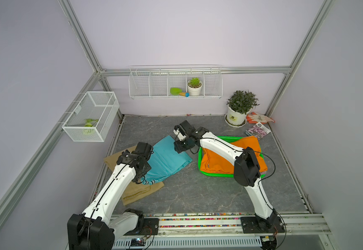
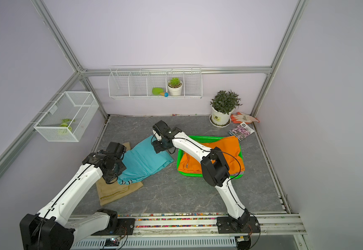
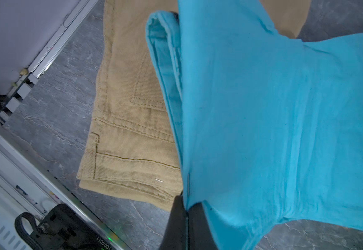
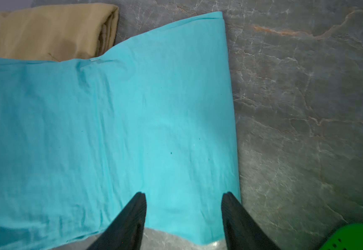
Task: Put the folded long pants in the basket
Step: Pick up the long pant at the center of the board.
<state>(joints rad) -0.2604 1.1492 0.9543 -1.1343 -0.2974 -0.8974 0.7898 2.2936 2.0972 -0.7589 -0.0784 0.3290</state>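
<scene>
Green basket (image 1: 200, 161) holds orange pants (image 1: 216, 165), cloth draped over its far rim.

Teal pants (image 1: 165, 158) on table just beside basket, outside it. Khaki pants (image 1: 137, 192) farther from basket, partly under teal pair.

Left gripper (image 3: 187, 205) clenched on teal cloth at end far from basket; that end looks raised.

Right gripper (image 4: 185, 194) spread wide, fingers hovering above teal edge nearest basket, nothing pinched.

Best practice, likely:
- Close right fingers through all folded layers.
- Lift both ends level.
- Clear basket rim.
- Lower onto orange pair.
- Release both ends together so fold keeps.
</scene>
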